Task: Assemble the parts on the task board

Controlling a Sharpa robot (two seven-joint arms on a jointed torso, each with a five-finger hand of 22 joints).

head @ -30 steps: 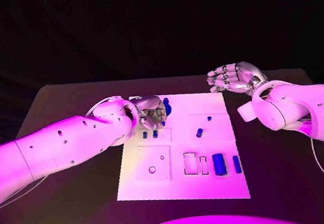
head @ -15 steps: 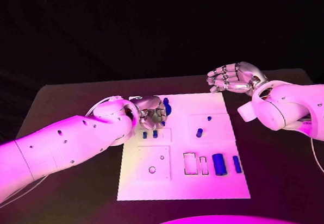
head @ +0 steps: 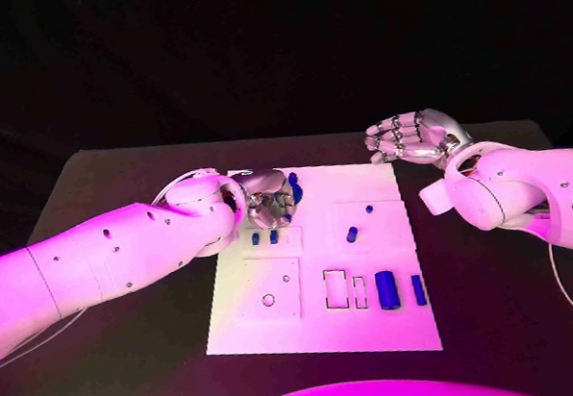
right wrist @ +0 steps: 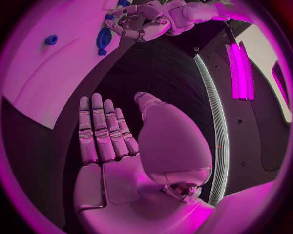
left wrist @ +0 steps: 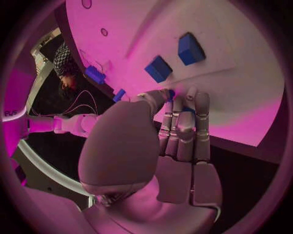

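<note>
The white task board (head: 327, 329) lies mid-table. My left hand (head: 268, 201) hovers low over its far left corner, thumb and fingers (left wrist: 183, 117) part open by a blue part (head: 294, 189) that peeks out at the thumb tip (left wrist: 171, 93). Just nearer on the board stand two small blue blocks (head: 265, 238), also seen close to the fingers (left wrist: 158, 68). My right hand (head: 415, 137) hangs above the dark table past the board's far right corner, fingers straight and palm (right wrist: 122, 165) empty. The right wrist view shows the left hand (right wrist: 143, 22) beside the blue part (right wrist: 103, 39).
More blue parts are on the board: two small pegs (head: 353, 235) in the middle right, and two long pieces (head: 386, 290) near the front right beside rectangular slots (head: 337, 289). A round hole (head: 269, 300) sits front left. Black table (head: 125, 371) surrounds the board.
</note>
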